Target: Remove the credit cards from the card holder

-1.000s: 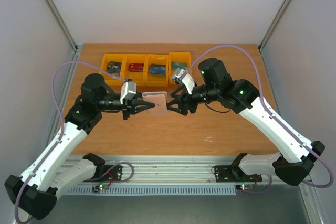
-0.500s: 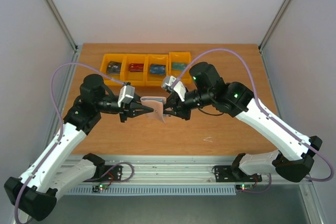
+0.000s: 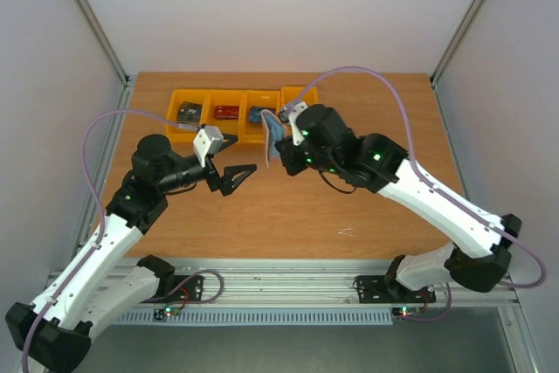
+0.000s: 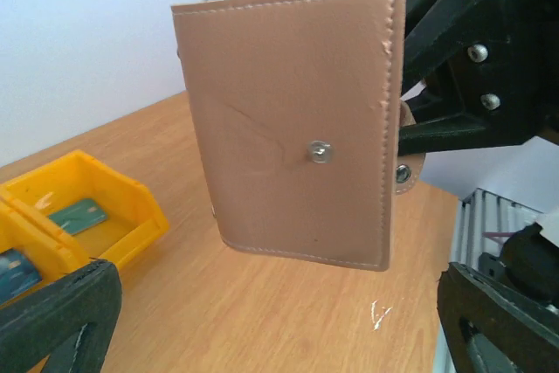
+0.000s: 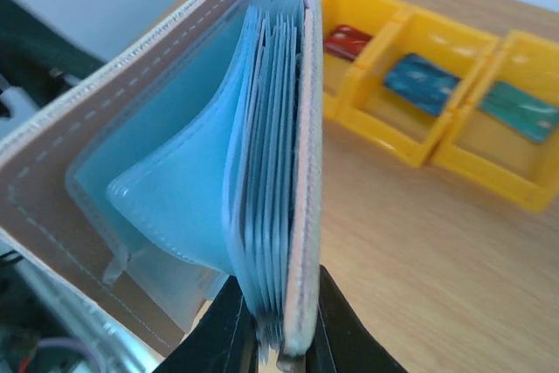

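Note:
My right gripper (image 3: 282, 153) is shut on the right side edge of the card holder (image 3: 271, 135) and holds it upright above the table. In the right wrist view the card holder (image 5: 262, 128) is fanned open, showing several light blue sleeves between the pinkish covers. Both fingers (image 5: 225, 338) press on its right side edge. I cannot tell whether the sleeves hold credit cards. My left gripper (image 3: 243, 179) stands open to the left of the holder and apart from it. From the left wrist, the card holder's (image 4: 288, 128) pinkish outer side with its snap faces me, and my left gripper (image 4: 279, 334) holds nothing.
A row of orange bins (image 3: 236, 113) stands at the back of the table, just behind the holder. Its compartments hold a red card (image 5: 349, 41), a blue card (image 5: 421, 83) and a green card (image 5: 524, 109). A small white scratch (image 3: 347, 233) marks the wood.
The left gripper has let go of the holder, opened wide and drawn back to the left. The right gripper has shut on the holder and carried it back towards the bins.

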You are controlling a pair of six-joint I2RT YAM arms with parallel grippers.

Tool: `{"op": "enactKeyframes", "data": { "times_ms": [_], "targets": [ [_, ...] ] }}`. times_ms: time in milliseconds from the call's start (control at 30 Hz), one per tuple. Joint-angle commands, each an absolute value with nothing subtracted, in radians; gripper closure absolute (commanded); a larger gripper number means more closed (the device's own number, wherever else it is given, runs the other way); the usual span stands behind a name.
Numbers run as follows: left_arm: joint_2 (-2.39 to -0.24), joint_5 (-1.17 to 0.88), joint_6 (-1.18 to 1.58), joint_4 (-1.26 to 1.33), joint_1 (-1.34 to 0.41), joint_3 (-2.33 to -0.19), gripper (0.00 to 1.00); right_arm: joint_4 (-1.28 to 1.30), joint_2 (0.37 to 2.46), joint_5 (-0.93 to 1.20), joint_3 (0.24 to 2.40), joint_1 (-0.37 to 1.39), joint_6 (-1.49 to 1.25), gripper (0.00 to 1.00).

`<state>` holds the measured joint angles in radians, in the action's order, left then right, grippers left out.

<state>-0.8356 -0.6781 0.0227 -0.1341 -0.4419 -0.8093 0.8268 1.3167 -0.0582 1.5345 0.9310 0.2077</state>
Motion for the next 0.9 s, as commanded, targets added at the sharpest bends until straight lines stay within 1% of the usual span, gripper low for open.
{"op": "enactKeyframes", "data": {
  "times_ms": [0, 67, 200, 300, 333, 367, 400, 433, 567, 667, 767, 833, 867],
  "targets": [
    [-0.799, -0.582, 0.044, -0.103, -0.443, -0.794, 0.01, 0.961, 1.436, -0.489, 1.723, 1.06, 0.058, 0.99],
    [-0.789, -0.573, 0.063, -0.115, -0.443, -0.787, 0.01, 0.996, 1.485, -0.52, 1.779, 1.093, 0.06, 0.99],
    [-0.776, -0.484, 0.091, -0.119, -0.443, -0.768, 0.01, 1.036, 1.558, -0.515, 1.853, 1.132, 0.064, 0.99],
    [-0.769, -0.462, 0.099, -0.104, -0.443, -0.757, 0.01, 1.035, 1.568, -0.459, 1.862, 1.143, 0.079, 0.99],
    [-0.764, -0.452, 0.104, -0.103, -0.443, -0.753, 0.05, 1.034, 1.562, -0.44, 1.855, 1.143, 0.079, 0.99],
    [-0.759, -0.444, 0.111, -0.104, -0.443, -0.749, 0.21, 1.029, 1.55, -0.418, 1.849, 1.142, 0.091, 0.99],
    [-0.752, -0.437, 0.112, -0.104, -0.443, -0.743, 0.31, 1.022, 1.538, -0.391, 1.839, 1.143, 0.107, 0.99],
    [-0.745, -0.427, 0.114, -0.101, -0.443, -0.733, 0.43, 1.016, 1.526, -0.362, 1.83, 1.143, 0.122, 0.99],
    [-0.736, -0.443, 0.121, -0.079, -0.443, -0.709, 0.54, 0.989, 1.489, -0.198, 1.805, 1.141, 0.204, 0.99],
    [-0.733, -0.481, 0.14, -0.05, -0.443, -0.698, 0.55, 1.0, 1.475, -0.081, 1.8, 1.136, 0.237, 0.99],
    [-0.721, -0.601, 0.152, -0.022, -0.443, -0.695, 0.58, 1.004, 1.457, 0.043, 1.776, 1.135, 0.273, 0.99],
    [-0.714, -0.69, 0.161, -0.011, -0.443, -0.699, 0.67, 0.988, 1.431, 0.087, 1.745, 1.135, 0.283, 0.99],
    [-0.711, -0.721, 0.177, -0.011, -0.443, -0.701, 0.75, 0.974, 1.413, 0.094, 1.724, 1.135, 0.284, 0.99]
  ]
}}
